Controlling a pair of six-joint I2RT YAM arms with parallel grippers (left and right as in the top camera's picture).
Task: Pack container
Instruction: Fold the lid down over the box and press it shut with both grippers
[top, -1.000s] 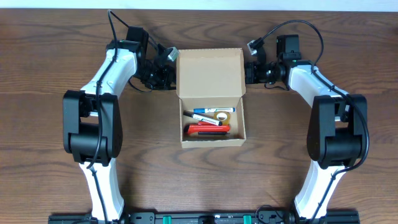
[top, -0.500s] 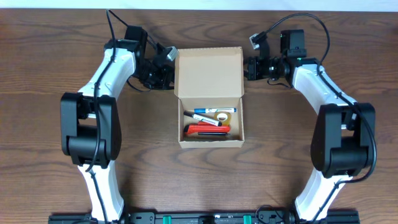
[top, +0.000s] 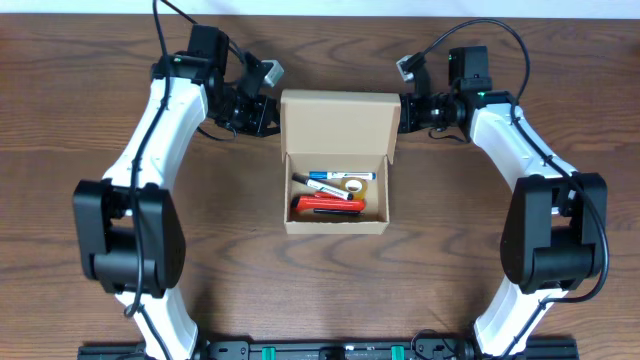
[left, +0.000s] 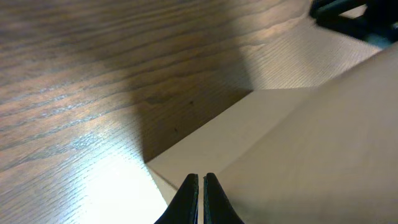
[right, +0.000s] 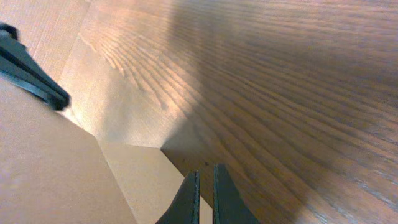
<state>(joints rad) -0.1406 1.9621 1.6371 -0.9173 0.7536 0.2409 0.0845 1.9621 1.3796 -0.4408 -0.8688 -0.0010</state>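
Note:
The container (top: 335, 226), a tan cardboard box, stands open at the table's middle. Inside lie blue- and black-capped markers (top: 325, 178), a red pen (top: 325, 207) and a small tape roll (top: 354, 186). Its hinged lid (top: 335, 122) is raised at the back and leans backward. My left gripper (top: 273, 112) pinches the lid's left side tab (left: 205, 146), and its fingers (left: 201, 180) are nearly closed on the cardboard edge. My right gripper (top: 402, 112) pinches the right side tab (right: 143, 180) with its fingers (right: 205, 171) close together. The lid also shows in the right wrist view (right: 43, 168).
Dark wood table (top: 90, 80) surrounds the box on all sides. Both arms reach in from the sides with cables looping behind them. A black rail (top: 330, 350) runs along the front edge.
The lid has swung up from lying back and now slants up behind the box. Both grippers rose with its side tabs, and the left arm shifted outward.

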